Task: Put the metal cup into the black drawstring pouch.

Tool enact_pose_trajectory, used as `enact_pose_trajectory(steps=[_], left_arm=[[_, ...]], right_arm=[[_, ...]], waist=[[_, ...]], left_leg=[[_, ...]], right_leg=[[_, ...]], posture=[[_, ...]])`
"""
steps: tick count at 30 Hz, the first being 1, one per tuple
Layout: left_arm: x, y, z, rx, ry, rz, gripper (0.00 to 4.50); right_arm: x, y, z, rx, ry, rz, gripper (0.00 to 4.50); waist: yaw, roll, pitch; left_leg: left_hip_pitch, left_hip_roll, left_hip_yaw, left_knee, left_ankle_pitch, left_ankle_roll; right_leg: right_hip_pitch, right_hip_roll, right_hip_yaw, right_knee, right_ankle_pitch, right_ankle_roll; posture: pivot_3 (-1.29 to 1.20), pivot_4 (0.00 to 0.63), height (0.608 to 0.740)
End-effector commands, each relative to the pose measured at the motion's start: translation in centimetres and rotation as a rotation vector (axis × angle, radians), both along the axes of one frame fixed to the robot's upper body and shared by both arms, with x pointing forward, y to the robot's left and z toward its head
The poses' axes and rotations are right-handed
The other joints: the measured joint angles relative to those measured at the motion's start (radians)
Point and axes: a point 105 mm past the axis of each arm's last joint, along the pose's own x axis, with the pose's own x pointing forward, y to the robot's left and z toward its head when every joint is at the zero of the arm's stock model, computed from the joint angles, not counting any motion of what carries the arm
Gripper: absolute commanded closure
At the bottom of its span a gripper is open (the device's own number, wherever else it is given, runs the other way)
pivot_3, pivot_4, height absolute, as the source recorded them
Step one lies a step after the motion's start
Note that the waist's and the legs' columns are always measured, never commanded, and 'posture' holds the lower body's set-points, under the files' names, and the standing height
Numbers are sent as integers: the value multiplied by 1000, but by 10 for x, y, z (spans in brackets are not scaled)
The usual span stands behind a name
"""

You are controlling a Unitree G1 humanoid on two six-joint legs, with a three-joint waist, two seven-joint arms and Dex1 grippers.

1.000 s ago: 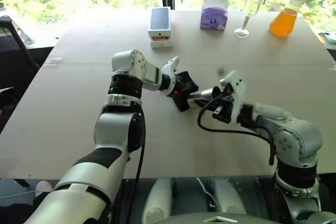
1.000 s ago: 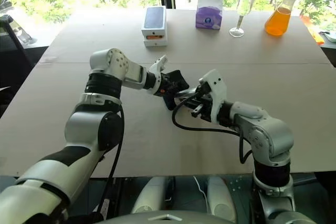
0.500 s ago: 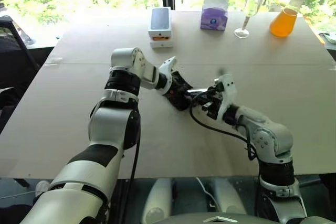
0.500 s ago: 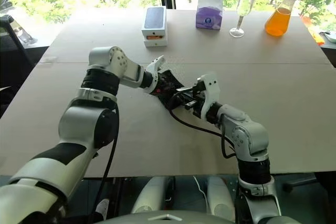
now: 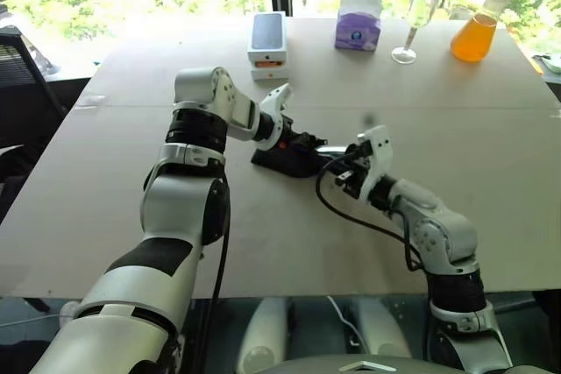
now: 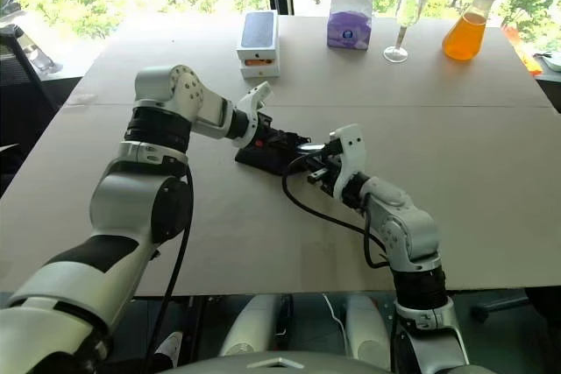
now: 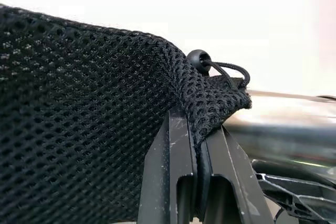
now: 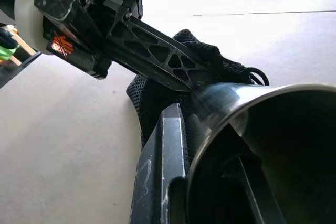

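The left gripper (image 7: 197, 145) was pinched shut on the rim of the pouch (image 5: 285, 158), its two fingers (image 7: 173, 171) clamping a fold of the black mesh just below the cord bead. From that pinch the pouch trailed down, and its far end looked to rest on the table (image 5: 131, 190).

The right gripper (image 8: 210, 182) was closed on the cup (image 8: 262, 145), one finger (image 8: 163, 166) outside the steel wall and the other seemingly inside the rim. The cup lay on its side, base pointing toward the left gripper and open mouth back toward the right wrist. Its base met the pouch right beside the left fingers, touching or very nearly touching them.

As a judgement, the task was about half done: both things were gripped and brought together, and the cup stood at the pouch mouth. Whether its base had already gone past the rim could not be told, since the mesh hid that edge. Most of the cup was plainly outside. What was left: push the cup fully in, then let go with the right gripper and draw it clear
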Motion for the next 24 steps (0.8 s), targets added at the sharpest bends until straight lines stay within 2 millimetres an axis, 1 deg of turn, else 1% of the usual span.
enact_pose_trajectory(steps=[1, 5, 7, 9, 11, 12, 14, 17, 19, 21, 24], left_arm=[[-9, -34, 35, -146, -40, -115, 4500], [-10, -37, 46, -165, -59, -122, 4500], [-9, -38, 48, -140, -88, -127, 4500], [-6, -35, 47, -11, -191, -129, 4500], [-3, -31, 43, 154, -325, -144, 4500], [-3, -31, 42, 195, -362, -154, 4500], [-8, -35, 40, 256, -420, -182, 4500], [-14, -43, 31, 299, -455, -200, 4500], [-15, -46, 24, 286, -437, -173, 4500], [-15, -48, 21, 228, -391, -123, 4500], [-11, -45, 22, 153, -345, -48, 4500]], right_arm=[[-18, 33, -1, -85, -77, 180, 4456], [-14, 34, -5, -100, -78, 189, 4456], [-11, 34, -9, -131, -74, 190, 4456], [-8, 34, -12, -160, -75, 200, 4456], [-7, 36, -13, -181, -80, 206, 4456], [-6, 36, -13, -186, -84, 206, 4456], [-2, 41, -3, -156, -104, 201, 4456], [7, 48, 18, -16, -117, 180, 4456], [16, 50, 31, 77, -130, 135, 4456], [26, 48, 43, 191, -141, 74, 4456], [37, 42, 47, 290, -158, -12, 4456]], waist=[[-1, 0, 0], [-2, 0, 0], [-1, 0, 0], [1, 0, 0], [0, 0, 0], [0, 0, 0], [-2, 0, 0], [-3, 0, 0], [-3, 0, 0], [0, 0, 0], [2, 0, 0]], left_leg=[[0, 0, 0, 0, 0, 0], [0, 0, 0, 0, 0, 0], [0, 0, 0, 0, 0, 0], [0, 1, 0, 0, 0, 0], [-1, 0, 0, 0, 0, 0], [0, 0, 1, 0, 0, -1], [0, 0, 2, 0, 0, -1], [0, 1, 2, 0, 1, -2], [0, 2, 2, -1, 1, -2], [0, 1, 2, -1, 1, -2], [0, 1, 2, 0, 1, -2]], right_leg=[[0, 0, 0, 0, 0, 0], [-1, 1, 0, 1, 0, 0], [-1, 1, 0, 1, 0, 0], [-1, 1, 0, 1, 0, 0], [-1, 0, 0, 1, 0, 0], [-1, 0, 2, 1, 0, 0], [-1, 0, 3, 1, 0, 0], [-3, 1, 3, 3, 0, 0], [-3, 1, 3, 4, 0, 0], [-3, 1, 3, 4, 0, 0], [-4, 0, 3, 4, 0, 0]], posture=[[0, 150, 740], [0, 150, 740], [0, 150, 740], [0, 150, 740], [0, 150, 740], [0, 150, 740], [0, 150, 740], [0, 150, 740], [0, 150, 740], [0, 150, 740], [0, 150, 740]])
